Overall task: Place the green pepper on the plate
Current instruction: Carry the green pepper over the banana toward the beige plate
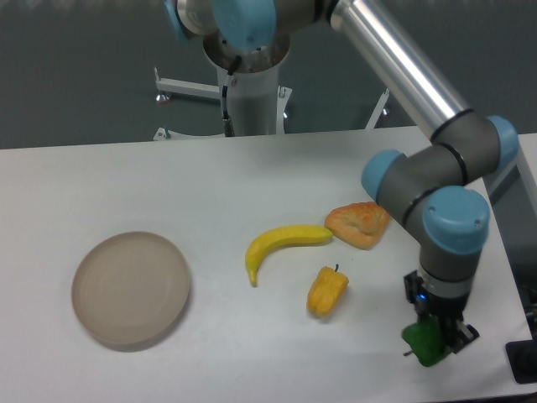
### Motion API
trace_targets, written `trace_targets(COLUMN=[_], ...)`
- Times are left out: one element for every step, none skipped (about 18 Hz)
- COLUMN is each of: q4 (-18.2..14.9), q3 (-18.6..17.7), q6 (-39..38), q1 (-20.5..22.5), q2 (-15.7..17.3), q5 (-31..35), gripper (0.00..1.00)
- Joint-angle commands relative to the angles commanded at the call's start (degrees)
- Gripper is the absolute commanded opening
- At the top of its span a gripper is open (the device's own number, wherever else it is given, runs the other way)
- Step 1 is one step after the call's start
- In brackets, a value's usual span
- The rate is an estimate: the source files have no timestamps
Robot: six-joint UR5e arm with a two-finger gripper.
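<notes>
Camera view: fixed, looking across a white table [252,176].
Arm: reaches down at the right front of the table.
Plate [130,288]: beige, round, front left, holding nothing.
Banana [281,243], pastry [359,223], yellow-orange pepper [326,290]: mid-table, between plate and arm.
Gripper [436,336]: pinching the green pepper.
Green pepper [424,342]: between the fingers, far right, well apart from the plate.
Handling: likely light, stiff, smooth plastic; best held across the blocky body, not the stem.

Gripper [438,336] fingers cover the top of the green pepper [422,343], so can't really see how the jaws sit on it.
</notes>
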Motion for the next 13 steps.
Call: trace_targets(q4=[-0.4, -0.9, -1.8, -2.7, -3.3, -3.3, -3.3, -3.2, -3.1, -3.1, -2.9, -2.5, -1.5], q3=[-2.2, -4.1, -5.7, -7.1, -8.6, -10.2, -11.8, -13.4, -14.6, -15.3, -16.3, -17.7, -19.1], q6=[-1.9, -3.9, -6.2, -8.6, -11.2, -14.0, -17.0, -20.2, -23.3, -25.9, -28.8, -32.1, -35.5], q1=[-0.7, -1.3, -2.2, -3.1, -4.2, -5.4, -6.9, -8.4, -9.9, -11.8, -13.8, -15.4, -16.8], q2=[1.9, 3.7, 5.3, 6.7, 8.1, 9.6, 10.7, 11.7, 12.6, 13.3, 13.7, 14.0, 14.3], q5=[-0.1, -0.4, -1.6, -2.6, -3.4, -4.4, -5.4, -6.4, -6.9, -6.9, -6.9, -6.9, -6.9], gripper=[0.33, 0.33, 0.33, 0.33, 0.33, 0.33, 0.33, 0.33, 0.33, 0.33, 0.33, 0.33, 0.33])
